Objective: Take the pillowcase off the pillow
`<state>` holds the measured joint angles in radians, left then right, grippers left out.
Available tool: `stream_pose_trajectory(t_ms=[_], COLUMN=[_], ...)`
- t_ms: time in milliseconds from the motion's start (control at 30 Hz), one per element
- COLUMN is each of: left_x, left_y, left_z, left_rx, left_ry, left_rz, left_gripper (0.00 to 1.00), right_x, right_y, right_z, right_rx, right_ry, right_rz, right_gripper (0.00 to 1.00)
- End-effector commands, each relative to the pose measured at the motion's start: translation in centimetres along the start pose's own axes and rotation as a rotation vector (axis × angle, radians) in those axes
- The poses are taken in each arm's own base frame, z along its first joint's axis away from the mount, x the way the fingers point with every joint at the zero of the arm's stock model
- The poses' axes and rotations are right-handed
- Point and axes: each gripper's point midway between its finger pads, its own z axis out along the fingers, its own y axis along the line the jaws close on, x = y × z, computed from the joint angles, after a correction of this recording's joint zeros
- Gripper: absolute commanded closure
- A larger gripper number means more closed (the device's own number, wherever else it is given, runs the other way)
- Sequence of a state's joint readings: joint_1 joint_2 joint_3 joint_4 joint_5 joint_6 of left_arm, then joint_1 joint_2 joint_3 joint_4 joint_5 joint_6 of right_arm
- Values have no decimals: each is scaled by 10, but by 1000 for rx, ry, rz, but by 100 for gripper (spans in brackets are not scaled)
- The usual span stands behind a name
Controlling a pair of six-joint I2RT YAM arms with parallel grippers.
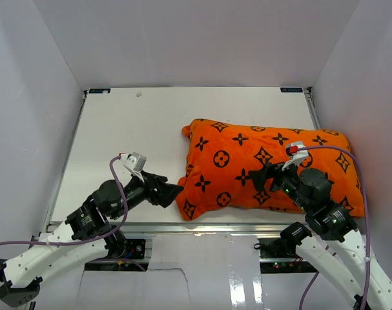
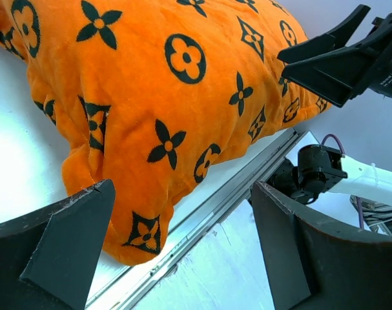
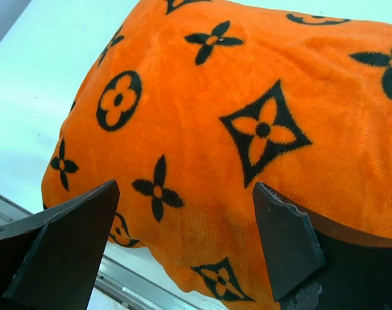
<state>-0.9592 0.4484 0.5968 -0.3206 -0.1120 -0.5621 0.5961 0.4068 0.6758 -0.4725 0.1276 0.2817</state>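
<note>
The orange pillowcase with black flower and diamond motifs lies on the right half of the white table, fully covering the pillow, which is hidden inside. My left gripper is open and empty, just left of the cover's front-left corner. In the left wrist view that corner hangs between the spread fingers of the left gripper, touching neither. My right gripper is open over the cover's middle. In the right wrist view, orange fabric fills the gap of the right gripper.
A metal rail runs along the table's front edge, right under the cover's front-left corner; it also shows in the left wrist view. White walls enclose the table on three sides. The right gripper shows at the left wrist view's top right.
</note>
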Motion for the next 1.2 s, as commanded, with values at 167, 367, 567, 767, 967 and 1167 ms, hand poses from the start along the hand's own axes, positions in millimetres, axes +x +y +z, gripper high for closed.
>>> stream_pose_trajectory(t_ms=[167,367,567,767,967,1167], left_x=[2,2,2,12,32,59], left_y=[2,7,12,28,32,47], left_z=[-1,0,22,62,96,119], left_rx=[3,-25,-101,-238,-245,-292], left_ry=[-15,-22,32,119,157,231], left_rz=[-3,-5,14,53,52,51], left_gripper=[3,2,2,2,2,12], right_x=[-10,-4,-7,-8,-10,-14], right_y=[11,7,5,5,6,11], right_z=[6,8,6,3,1,-2], right_rx=[-52,-35,-20,-20,-35,-64], right_ry=[-26,-12,-29,-33,-61,-88], right_rz=[3,3,5,7,4,-3], right_gripper=[10,10,10,10,10,10])
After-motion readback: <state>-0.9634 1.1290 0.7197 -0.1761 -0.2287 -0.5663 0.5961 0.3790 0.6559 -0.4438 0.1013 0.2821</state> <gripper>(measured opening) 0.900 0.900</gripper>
